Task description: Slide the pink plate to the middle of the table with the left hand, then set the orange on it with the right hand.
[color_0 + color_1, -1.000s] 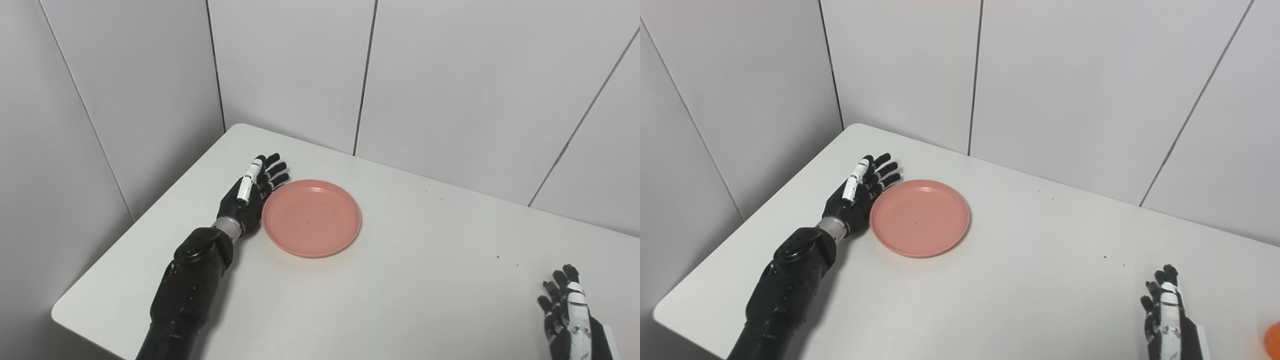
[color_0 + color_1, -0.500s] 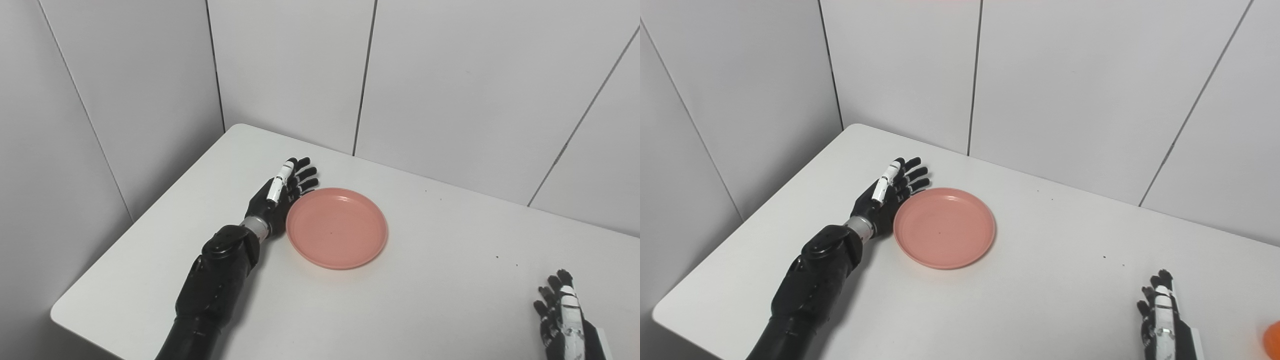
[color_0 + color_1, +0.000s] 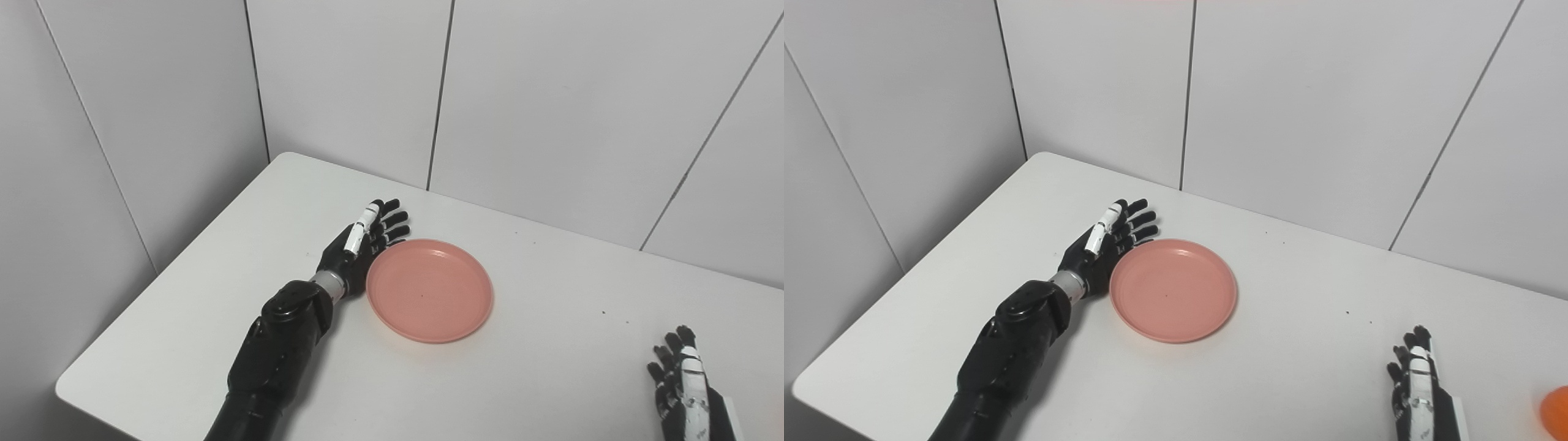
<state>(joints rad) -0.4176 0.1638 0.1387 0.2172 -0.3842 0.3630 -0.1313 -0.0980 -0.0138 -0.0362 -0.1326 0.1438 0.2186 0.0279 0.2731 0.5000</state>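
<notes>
Smooth round pink plate [image 3: 430, 290] slid rightward — left hand [image 3: 360, 245] flat against rim.

- My left hand [image 3: 361, 245] is glossy black, with one white finger segment and a silver wrist ring.
- My forearm is a bulky black shell.
- My right hand [image 3: 1418, 395] is black with white plating.

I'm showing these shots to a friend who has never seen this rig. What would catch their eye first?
The pink plate stands out most, on the white table, left of its middle. The black left hand lies open against the plate's left rim, fingers flat and spread. At the bottom right the right hand rests open, and a bit of the orange shows at the right eye view's edge.
</notes>
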